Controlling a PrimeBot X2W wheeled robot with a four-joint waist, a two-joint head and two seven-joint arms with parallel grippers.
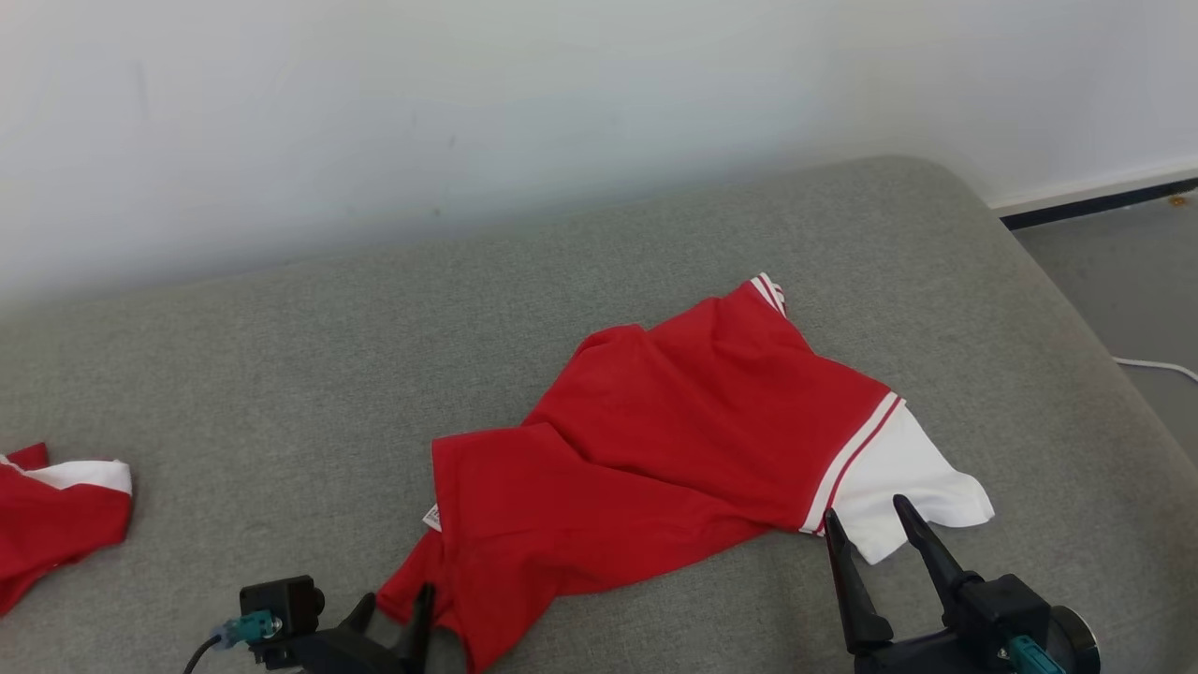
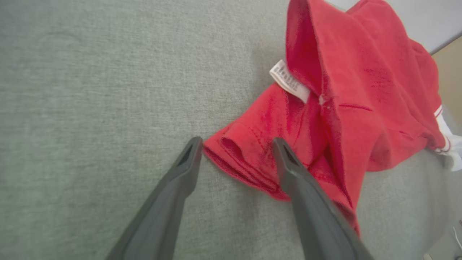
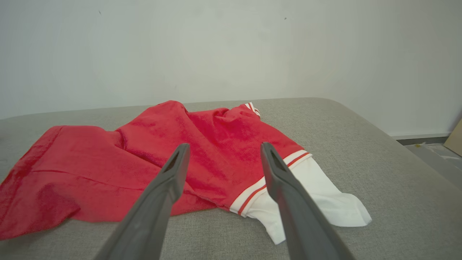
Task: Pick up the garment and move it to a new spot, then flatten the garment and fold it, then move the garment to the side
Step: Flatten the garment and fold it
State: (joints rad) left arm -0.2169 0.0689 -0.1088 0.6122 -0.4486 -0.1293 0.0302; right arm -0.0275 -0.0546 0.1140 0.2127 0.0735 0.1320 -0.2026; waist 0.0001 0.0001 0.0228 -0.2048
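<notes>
A red garment (image 1: pixel 655 440) with a white, red-striped sleeve (image 1: pixel 908 477) lies crumpled on the grey cushion (image 1: pixel 468 309). My left gripper (image 1: pixel 393 608) stands open at the garment's near left corner; in the left wrist view its fingers straddle the red hem corner (image 2: pixel 242 159), beside a white care label (image 2: pixel 288 81). Open too, my right gripper (image 1: pixel 866 524) hovers at the near edge of the white sleeve (image 3: pixel 317 195), nothing between its fingers (image 3: pixel 173 169). The garment (image 3: pixel 151 162) spreads out before them.
Another red and white cloth (image 1: pixel 51 515) lies at the cushion's left edge. A pale wall (image 1: pixel 468 112) rises behind the cushion. At right the cushion drops to a grey floor (image 1: pixel 1142 281) with a white cable (image 1: pixel 1156 365).
</notes>
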